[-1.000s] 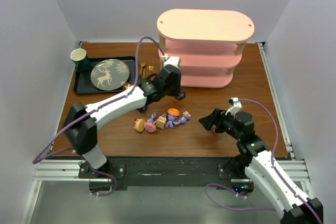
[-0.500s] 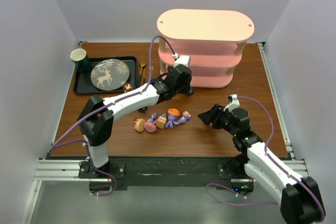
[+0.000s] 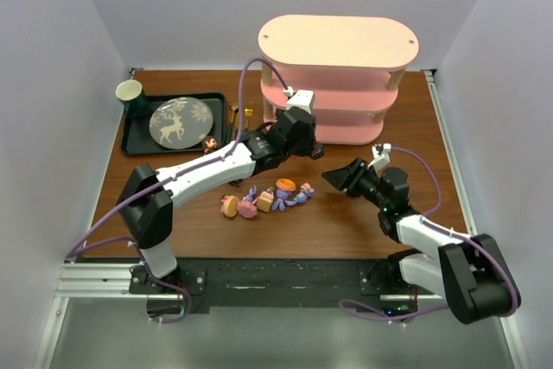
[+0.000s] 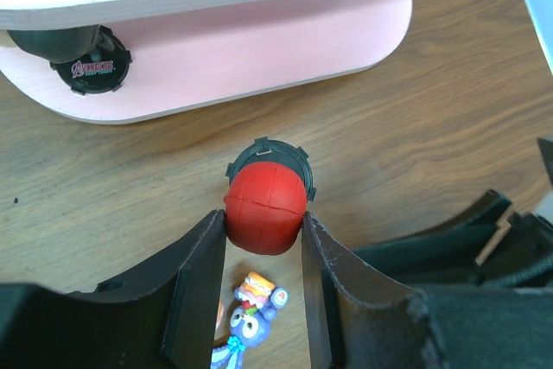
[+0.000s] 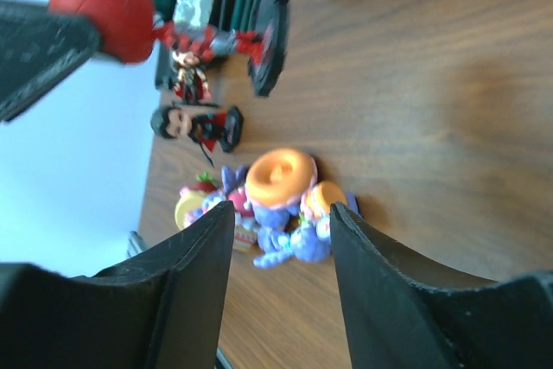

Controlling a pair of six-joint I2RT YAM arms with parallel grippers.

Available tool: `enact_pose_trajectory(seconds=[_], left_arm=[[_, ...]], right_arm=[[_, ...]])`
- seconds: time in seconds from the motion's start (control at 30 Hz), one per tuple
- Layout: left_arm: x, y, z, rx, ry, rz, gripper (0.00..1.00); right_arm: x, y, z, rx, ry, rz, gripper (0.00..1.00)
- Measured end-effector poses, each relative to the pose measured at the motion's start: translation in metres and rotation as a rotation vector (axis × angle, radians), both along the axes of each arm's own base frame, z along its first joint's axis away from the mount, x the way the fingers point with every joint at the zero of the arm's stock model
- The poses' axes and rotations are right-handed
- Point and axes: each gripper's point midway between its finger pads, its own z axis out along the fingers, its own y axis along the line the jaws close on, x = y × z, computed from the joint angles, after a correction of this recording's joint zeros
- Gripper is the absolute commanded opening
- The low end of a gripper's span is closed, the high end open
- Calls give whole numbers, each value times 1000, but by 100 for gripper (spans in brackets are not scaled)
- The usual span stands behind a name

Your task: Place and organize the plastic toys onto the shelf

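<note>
Brown wooden counter (image 3: 346, 235) carries the pink shelf (image 3: 339, 45) at the back, a black tray (image 3: 136, 131) left, small toys (image 3: 266, 199) clustered mid-front

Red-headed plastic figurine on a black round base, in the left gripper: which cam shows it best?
Left wrist: the red-headed plastic figurine sits centred and sharp, head clamped in the left gripper, base rim visible. Right wrist shows it side-on, blurred, at top left. Top external: the wrist hides nearly all of it.

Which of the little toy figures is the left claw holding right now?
The red-headed figure on a round black base, pinched in the left claw. The colourful cluster lies loose on the table; another dark figure sits on the shelf.
</note>
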Motion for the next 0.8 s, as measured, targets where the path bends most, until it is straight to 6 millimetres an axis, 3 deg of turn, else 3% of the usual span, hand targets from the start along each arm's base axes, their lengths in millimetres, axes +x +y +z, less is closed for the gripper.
enact_pose_trajectory(seconds=[0.27, 0.8], left_arm=[[-8, 2, 1, -2, 11, -21, 15], [-17, 0, -3, 24, 25, -64, 15]], right_arm=[[20, 4, 10, 124, -18, 27, 50], [33, 13, 22, 206, -67, 68, 46]])
